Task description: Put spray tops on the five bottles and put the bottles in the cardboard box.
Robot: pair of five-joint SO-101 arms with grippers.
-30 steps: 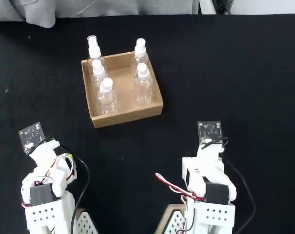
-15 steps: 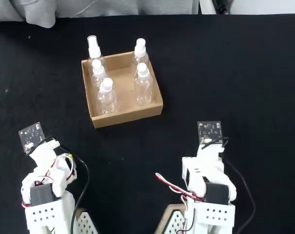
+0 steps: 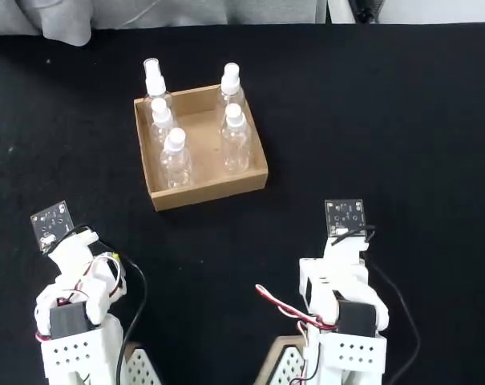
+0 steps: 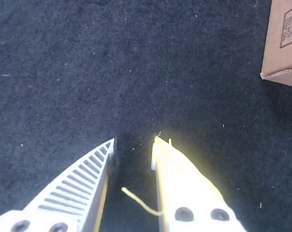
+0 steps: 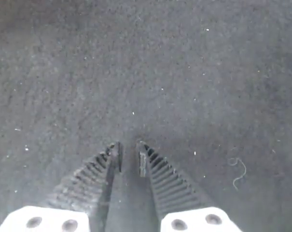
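The cardboard box point(image 3: 208, 188) stands on the black table beyond both arms. Several clear bottles with white spray tops stand upright inside it: one point(image 3: 155, 87) at the back left corner, one point(image 3: 229, 85) at the back right, one point(image 3: 236, 136) in front of that, and two down the left side point(image 3: 161, 120) point(image 3: 175, 156). My left gripper point(image 4: 133, 141) hangs low over bare cloth, fingertips nearly together and holding nothing; a corner of the box point(image 4: 283, 43) lies ahead of it. My right gripper point(image 5: 129, 144) is shut and empty over bare cloth.
Both arms are folded back at the near edge, the left arm point(image 3: 74, 281) and the right arm point(image 3: 342, 277) on their white bases. Grey fabric point(image 3: 58, 20) lies along the far edge. Open black cloth separates the arms from the box.
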